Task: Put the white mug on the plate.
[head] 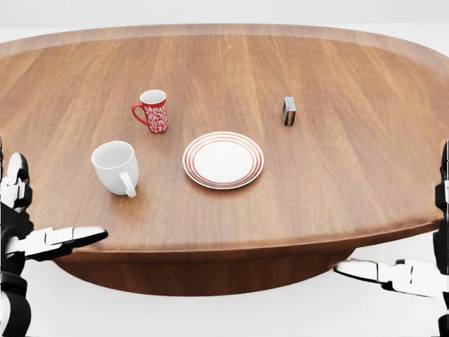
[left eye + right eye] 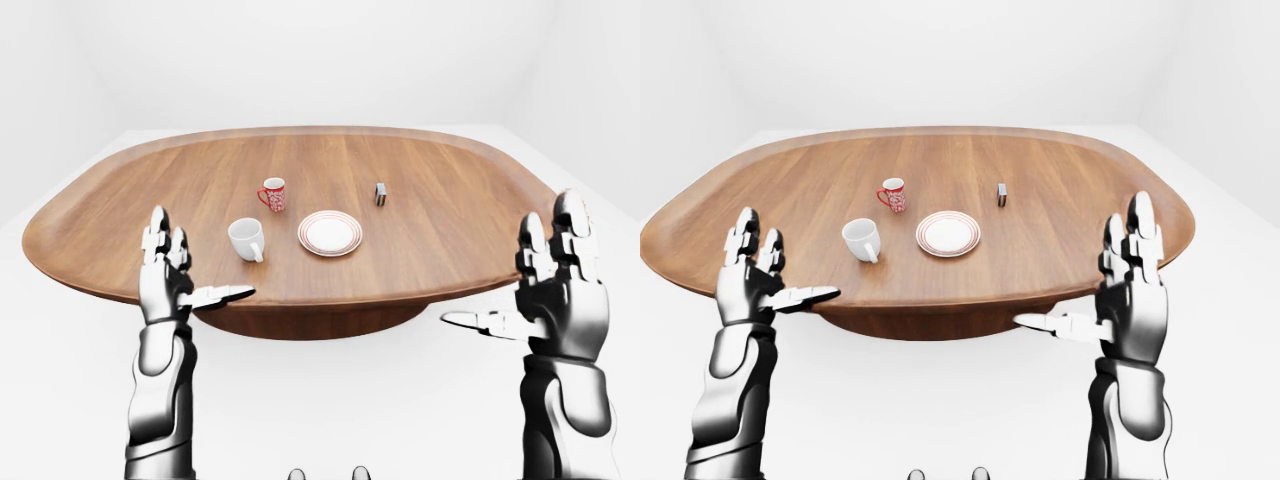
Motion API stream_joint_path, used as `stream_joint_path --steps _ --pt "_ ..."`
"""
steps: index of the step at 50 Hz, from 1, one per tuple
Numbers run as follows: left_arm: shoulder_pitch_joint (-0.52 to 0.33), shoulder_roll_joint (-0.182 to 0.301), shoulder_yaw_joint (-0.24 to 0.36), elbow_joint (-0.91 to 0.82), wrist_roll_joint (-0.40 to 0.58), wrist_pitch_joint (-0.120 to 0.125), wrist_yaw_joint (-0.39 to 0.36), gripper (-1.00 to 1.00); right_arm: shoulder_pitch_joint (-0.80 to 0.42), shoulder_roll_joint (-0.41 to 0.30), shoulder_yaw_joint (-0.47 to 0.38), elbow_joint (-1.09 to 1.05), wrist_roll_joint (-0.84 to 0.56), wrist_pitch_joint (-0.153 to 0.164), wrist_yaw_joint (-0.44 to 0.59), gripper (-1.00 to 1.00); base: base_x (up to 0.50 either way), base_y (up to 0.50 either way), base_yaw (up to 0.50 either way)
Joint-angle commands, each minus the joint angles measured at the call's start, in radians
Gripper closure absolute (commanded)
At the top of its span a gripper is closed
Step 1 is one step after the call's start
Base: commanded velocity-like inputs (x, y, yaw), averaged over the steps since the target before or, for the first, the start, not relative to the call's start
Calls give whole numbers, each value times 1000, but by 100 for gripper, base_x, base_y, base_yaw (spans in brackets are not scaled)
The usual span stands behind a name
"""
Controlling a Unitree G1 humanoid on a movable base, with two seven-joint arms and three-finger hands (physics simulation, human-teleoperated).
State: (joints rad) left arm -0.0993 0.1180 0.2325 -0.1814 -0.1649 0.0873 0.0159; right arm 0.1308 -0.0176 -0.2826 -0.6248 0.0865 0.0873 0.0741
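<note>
The white mug stands upright on the wooden table, its handle turned toward the view's bottom right. Just right of it lies the white plate with red rings, with nothing on it. My left hand is open, fingers up and thumb pointing right. It hovers at the table's near edge, below and left of the mug and apart from it. My right hand is open too, off the table's near right edge, and holds nothing.
A red patterned mug stands above the white mug in the head view. A small box stands upright to the upper right of the plate. The table is a wide oval on white floor.
</note>
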Motion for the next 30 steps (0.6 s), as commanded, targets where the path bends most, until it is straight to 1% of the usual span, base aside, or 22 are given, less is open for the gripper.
stream_joint_path --steps 1,3,4,5,6,7,9,10,11,14,16,18,21,25,30 --pt "-27 96 210 -240 -190 0 81 -100 46 22 -305 -403 137 0 68 -100 0 0 0" --pt "-52 138 266 -256 -242 0 99 -100 58 22 -359 -421 178 0 74 -100 0 0 0" --pt "-51 143 265 -255 -248 0 103 -100 60 20 -361 -422 183 0 71 -100 0 0 0" --pt "-84 178 305 -232 -297 0 120 -100 71 7 -381 -422 206 0 60 -100 0 0 0" --pt "-94 199 327 -226 -331 0 133 -100 82 -1 -388 -422 216 0 43 -100 0 0 0" --pt "-100 226 350 -222 -333 0 155 -100 105 -18 -369 -422 208 0 29 -100 0 0 0" --pt "-109 250 382 -233 -389 0 196 -100 130 -66 -371 -422 284 0 -39 -100 0 0 0" --pt "-108 262 393 -240 -413 0 213 -100 149 -91 -370 -422 307 0 -64 -100 0 0 0" --pt "-107 273 407 -247 -431 0 236 -100 167 -101 -377 -422 329 0 -76 -100 0 0 0" --pt "-101 290 413 -249 -467 0 267 -100 205 -150 -389 -422 393 0 -131 -100 0 0 0" --pt "-100 298 412 -242 -470 0 282 -100 241 -187 -421 -422 460 0 -170 -100 0 0 0" --pt "-100 302 414 -237 -482 0 292 -100 253 -191 -440 -422 482 0 -180 -100 0 0 0" --pt "-95 304 407 -239 -482 0 299 -100 268 -147 -445 -422 460 0 -148 -100 0 0 0" --pt "-96 307 402 -237 -480 0 299 -100 237 -121 -440 -422 423 0 -121 -100 0 0 0" --pt "-96 306 401 -237 -476 0 301 -100 224 -105 -452 -422 407 0 -99 -100 0 0 0"
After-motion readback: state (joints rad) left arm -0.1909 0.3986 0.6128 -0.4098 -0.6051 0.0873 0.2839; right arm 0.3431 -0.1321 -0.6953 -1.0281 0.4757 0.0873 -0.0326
